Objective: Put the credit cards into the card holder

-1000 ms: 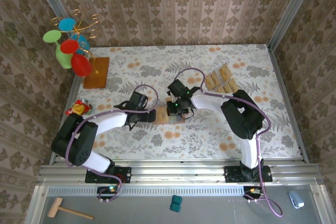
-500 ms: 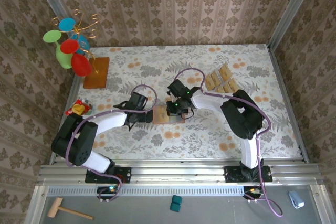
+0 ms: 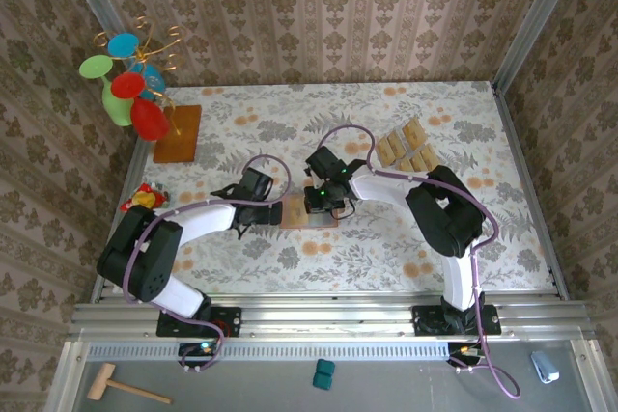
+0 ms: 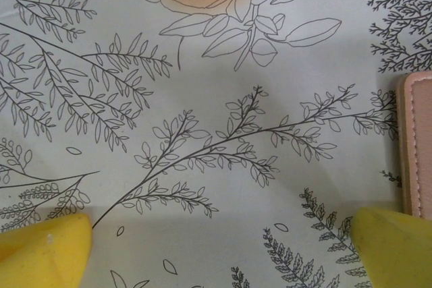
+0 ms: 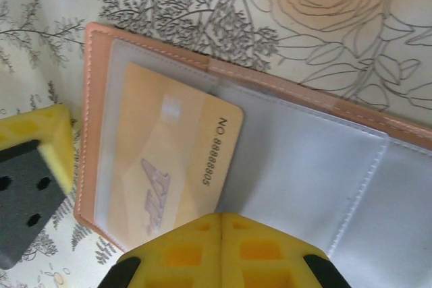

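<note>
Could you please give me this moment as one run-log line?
left claw: open, beside holder | right claw: shut, at card edge | card: partly in holder

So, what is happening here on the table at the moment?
Two robot arms work on an open card holder. One card is partly inside its clear pocket, with one end sticking out. The right end effector, shut, sits at the card's edge. The left end effector is open beside the holder, gripping nothing. More cards lie farther right.
</note>
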`<state>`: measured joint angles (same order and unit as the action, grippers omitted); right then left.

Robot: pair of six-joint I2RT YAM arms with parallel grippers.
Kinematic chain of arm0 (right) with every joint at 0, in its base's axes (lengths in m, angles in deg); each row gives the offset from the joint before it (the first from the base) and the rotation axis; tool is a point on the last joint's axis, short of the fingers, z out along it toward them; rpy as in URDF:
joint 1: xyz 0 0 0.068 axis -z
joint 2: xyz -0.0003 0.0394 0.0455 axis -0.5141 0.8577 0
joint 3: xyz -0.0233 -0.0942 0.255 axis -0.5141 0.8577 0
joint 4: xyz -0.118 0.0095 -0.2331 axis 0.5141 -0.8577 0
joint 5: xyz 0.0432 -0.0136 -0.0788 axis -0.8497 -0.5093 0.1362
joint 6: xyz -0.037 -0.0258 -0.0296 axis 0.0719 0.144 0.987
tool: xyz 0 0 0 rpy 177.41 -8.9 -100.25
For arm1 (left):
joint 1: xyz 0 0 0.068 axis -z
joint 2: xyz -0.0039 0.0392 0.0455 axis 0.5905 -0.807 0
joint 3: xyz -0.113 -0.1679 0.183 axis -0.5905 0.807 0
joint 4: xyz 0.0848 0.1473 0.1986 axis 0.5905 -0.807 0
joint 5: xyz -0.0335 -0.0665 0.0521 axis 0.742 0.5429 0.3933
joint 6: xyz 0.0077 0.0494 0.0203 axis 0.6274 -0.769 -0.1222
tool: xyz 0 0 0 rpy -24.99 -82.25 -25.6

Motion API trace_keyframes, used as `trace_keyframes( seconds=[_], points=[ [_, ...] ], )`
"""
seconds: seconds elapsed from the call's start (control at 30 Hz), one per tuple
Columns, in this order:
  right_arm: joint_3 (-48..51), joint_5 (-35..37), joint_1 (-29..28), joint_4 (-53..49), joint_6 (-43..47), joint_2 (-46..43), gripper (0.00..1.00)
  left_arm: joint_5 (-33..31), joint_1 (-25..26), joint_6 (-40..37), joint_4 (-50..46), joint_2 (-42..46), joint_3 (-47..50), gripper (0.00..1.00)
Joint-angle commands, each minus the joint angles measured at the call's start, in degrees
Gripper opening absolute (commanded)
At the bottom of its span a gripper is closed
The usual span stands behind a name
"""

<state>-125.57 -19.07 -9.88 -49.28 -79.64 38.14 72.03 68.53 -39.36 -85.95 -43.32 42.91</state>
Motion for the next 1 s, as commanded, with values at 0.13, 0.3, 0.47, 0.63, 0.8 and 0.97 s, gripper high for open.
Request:
trace_keyframes(
  seconds=[0.13,0.3,0.47,0.63,0.8,0.97],
  points=[
    [-2.3,-0.7,-1.3,-2.1,0.6,2.1,0.00,3.4,1.4,0.5,2.7,-3.9,0.5,1.00],
    [-3.0,-0.8,-1.9,-2.2,0.4,3.1,0.00,3.5,1.7,0.9,3.1,-3.9,0.8,1.00],
    [-3.9,-1.1,-2.1,-2.0,0.0,3.7,0.00,3.5,1.8,1.0,3.3,-3.9,1.0,1.00],
    [-5.0,-1.2,-2.2,-2.4,0.1,4.1,0.00,3.6,1.9,1.2,3.5,-3.8,1.3,1.00],
    [-5.9,-1.1,-2.2,-3.2,0.4,3.9,0.00,3.5,1.9,1.0,3.1,-3.3,1.2,1.00],
    [-5.2,-0.3,-1.4,-3.8,0.6,0.9,0.00,3.4,1.4,1.0,1.9,-1.0,1.2,1.00]
  ],
)
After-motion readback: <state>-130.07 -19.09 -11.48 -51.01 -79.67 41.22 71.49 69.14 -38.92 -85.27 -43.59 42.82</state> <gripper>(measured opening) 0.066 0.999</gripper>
